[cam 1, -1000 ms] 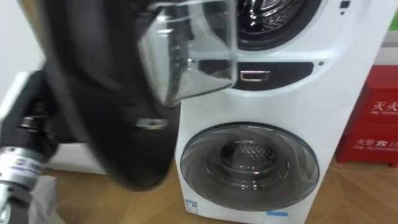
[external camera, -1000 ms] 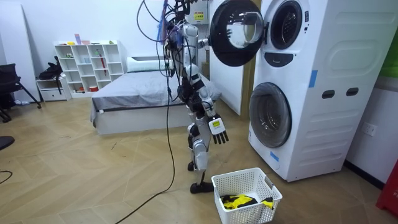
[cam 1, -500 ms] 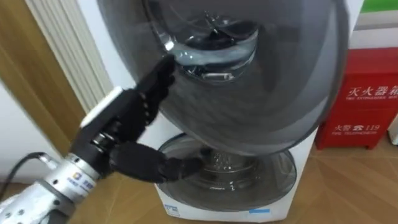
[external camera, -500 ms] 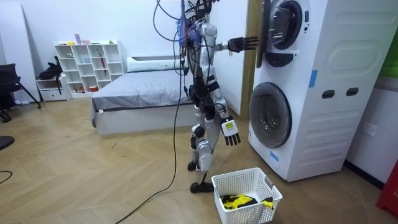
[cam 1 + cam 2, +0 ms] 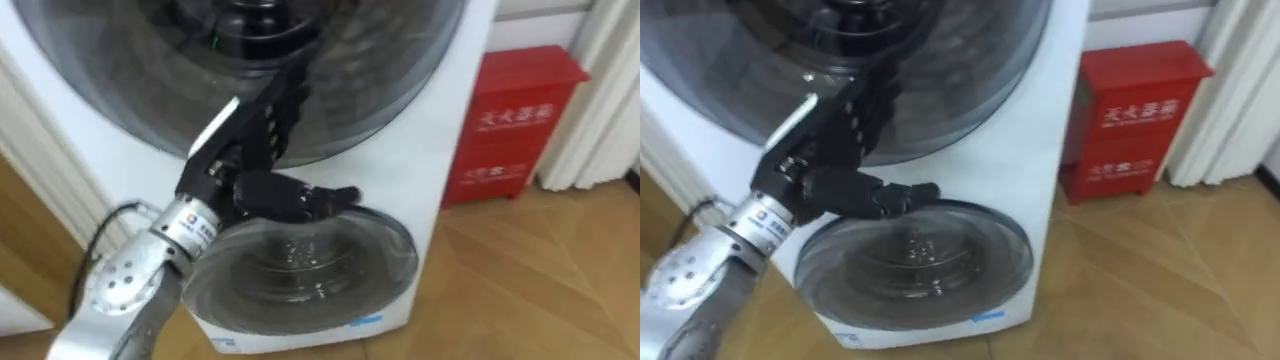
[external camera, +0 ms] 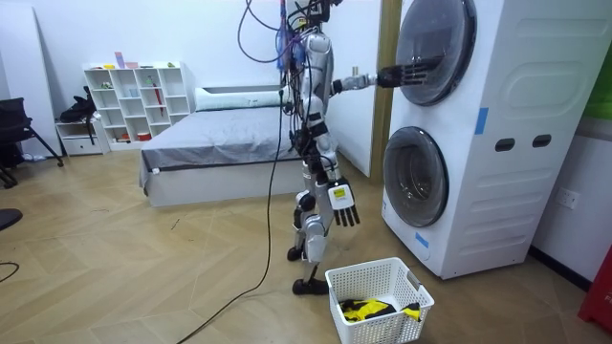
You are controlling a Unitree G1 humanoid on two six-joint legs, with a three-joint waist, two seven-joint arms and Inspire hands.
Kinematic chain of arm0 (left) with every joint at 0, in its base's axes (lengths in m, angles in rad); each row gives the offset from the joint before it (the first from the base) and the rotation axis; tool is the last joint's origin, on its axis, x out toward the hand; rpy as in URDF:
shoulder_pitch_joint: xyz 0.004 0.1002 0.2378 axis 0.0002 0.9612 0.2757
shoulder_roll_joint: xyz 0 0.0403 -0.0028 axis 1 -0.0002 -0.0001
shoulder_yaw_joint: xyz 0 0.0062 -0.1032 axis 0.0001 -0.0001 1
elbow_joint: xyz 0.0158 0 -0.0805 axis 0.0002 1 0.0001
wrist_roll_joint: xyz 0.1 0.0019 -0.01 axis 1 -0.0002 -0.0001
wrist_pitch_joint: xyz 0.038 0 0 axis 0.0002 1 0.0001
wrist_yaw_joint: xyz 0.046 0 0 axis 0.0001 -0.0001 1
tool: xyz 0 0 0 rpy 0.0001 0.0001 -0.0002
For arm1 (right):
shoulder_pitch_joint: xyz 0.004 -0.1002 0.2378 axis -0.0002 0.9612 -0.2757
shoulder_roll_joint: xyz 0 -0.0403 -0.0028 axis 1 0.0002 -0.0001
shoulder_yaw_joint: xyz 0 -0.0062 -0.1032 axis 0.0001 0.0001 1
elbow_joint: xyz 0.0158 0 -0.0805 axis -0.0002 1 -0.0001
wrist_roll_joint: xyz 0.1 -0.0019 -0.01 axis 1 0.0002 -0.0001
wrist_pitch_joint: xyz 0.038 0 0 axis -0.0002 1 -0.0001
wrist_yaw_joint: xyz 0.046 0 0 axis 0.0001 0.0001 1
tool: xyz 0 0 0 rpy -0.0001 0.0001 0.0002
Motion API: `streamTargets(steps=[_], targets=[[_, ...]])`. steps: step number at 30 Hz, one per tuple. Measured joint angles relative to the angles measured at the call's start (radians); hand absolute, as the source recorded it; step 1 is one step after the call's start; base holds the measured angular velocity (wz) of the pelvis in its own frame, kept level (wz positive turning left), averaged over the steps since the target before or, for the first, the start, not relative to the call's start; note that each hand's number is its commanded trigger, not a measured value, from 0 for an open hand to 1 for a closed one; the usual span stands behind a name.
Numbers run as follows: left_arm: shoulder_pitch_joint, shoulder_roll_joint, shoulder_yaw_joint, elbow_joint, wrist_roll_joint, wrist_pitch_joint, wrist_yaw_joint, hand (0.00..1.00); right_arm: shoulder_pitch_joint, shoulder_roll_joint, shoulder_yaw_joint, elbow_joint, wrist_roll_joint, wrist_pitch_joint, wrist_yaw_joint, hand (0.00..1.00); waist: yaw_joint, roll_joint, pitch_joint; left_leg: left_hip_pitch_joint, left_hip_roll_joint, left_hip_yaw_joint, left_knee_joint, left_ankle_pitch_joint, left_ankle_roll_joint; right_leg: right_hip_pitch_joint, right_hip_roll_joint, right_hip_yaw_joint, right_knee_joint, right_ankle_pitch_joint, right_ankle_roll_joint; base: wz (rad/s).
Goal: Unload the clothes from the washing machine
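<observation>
Wood floor (image 6: 143,277); left hand (image 5: 250,145) on door (image 5: 400,60)

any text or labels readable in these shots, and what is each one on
Red box: two rows of white characters, too blurred to read.
Blue sticker low on the washing machine: too small to read.
Label at the wrist of the left hand: too blurred to read.
Nothing can be quoted.

White washing machine (image 5: 438,170), red box (image 5: 510,125)
</observation>
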Motion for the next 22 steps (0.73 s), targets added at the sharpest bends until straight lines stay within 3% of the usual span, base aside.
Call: streamTargets(steps=[1, 2, 3, 5, 7, 9, 12, 16, 19, 22], targets=[[0.033, -0.004, -0.018, 0.075, 0.052, -0.016, 0.012, 0.00, 0.000, 0.002, -0.002, 0.001, -0.003, 0.000, -0.001, 0.00, -0.001, 0.002, -0.0110, 0.012, 0.001, -0.001, -0.001, -0.006, -0.007, 0.013, 0.002, 0.000, -0.004, -0.001, 0.000, -0.16], [0.055, -0.008, -0.025, 0.123, 0.074, -0.019, 0.016, 0.00, 0.000, 0.002, -0.002, 0.001, -0.001, 0.000, -0.001, 0.00, -0.001, 0.003, -0.0156, 0.019, 0.001, -0.003, -0.002, -0.008, -0.008, 0.019, 0.003, 0.000, -0.005, -0.001, -0.001, -0.11], [0.100, -0.015, -0.039, 0.239, 0.115, -0.014, 0.029, 0.00, 0.001, 0.008, -0.002, -0.001, 0.000, -0.001, -0.003, 0.00, -0.003, 0.003, -0.0183, 0.037, 0.002, -0.008, -0.007, -0.013, -0.011, 0.031, 0.005, 0.000, -0.004, -0.006, -0.004, -0.13], [0.184, -0.025, -0.040, 0.403, 0.189, -0.001, 0.055, 0.00, 0.002, 0.022, -0.001, -0.006, -0.002, -0.002, -0.003, 0.00, -0.002, -0.003, -0.0200, 0.044, 0.006, -0.011, -0.012, -0.016, -0.016, 0.033, 0.011, -0.001, -0.004, -0.010, -0.009, -0.07], [0.309, -0.033, -0.021, 0.595, 0.269, 0.020, 0.094, 0.00, 0.017, 0.029, -0.001, -0.014, 0.009, -0.003, -0.006, 0.00, 0.003, -0.018, -0.0195, 0.042, 0.010, -0.017, -0.011, -0.017, -0.021, 0.030, 0.013, -0.009, -0.004, -0.015, -0.014, 0.06], [0.367, -0.034, 0.007, 0.718, 0.293, 0.021, 0.121, 0.00, 0.029, 0.030, -0.002, -0.015, 0.031, -0.003, -0.009, 0.00, 0.029, -0.036, -0.0159, 0.039, 0.011, -0.022, -0.011, -0.017, -0.023, 0.030, 0.014, -0.013, -0.002, -0.017, -0.014, 0.10], [0.422, -0.037, 0.064, 0.897, 0.294, 0.004, 0.188, 0.00, 0.031, 0.036, -0.002, 0.010, 0.034, -0.015, -0.002, 0.00, 0.063, -0.052, -0.0211, 0.039, 0.011, -0.030, -0.014, -0.020, -0.024, 0.034, 0.014, -0.025, -0.003, -0.016, -0.014, 0.05], [0.480, -0.040, 0.161, 1.002, 0.298, -0.038, 0.317, 0.00, 0.031, 0.056, 0.000, 0.018, 0.042, -0.034, 0.023, 0.00, 0.073, -0.055, -0.0154, 0.050, 0.013, -0.037, -0.019, -0.024, -0.028, 0.047, 0.017, -0.038, -0.006, -0.017, -0.013, 0.01], [0.496, -0.042, 0.182, 1.036, 0.295, -0.042, 0.377, 0.00, 0.039, 0.056, 0.000, 0.051, 0.123, -0.034, 0.035, 0.00, 0.091, -0.042, -0.0071, 0.083, 0.013, -0.036, -0.043, -0.028, -0.034, 0.067, 0.021, -0.034, -0.008, -0.019, -0.010, -0.08], [0.509, -0.053, 0.183, 1.055, 0.311, -0.034, 0.409, 0.00, 0.057, 0.056, -0.002, 0.055, 0.194, -0.034, 0.045, 0.00, 0.090, -0.033, -0.0073, 0.090, 0.013, -0.036, -0.048, -0.030, -0.036, 0.070, 0.022, -0.038, -0.007, -0.021, -0.007, -0.04]])
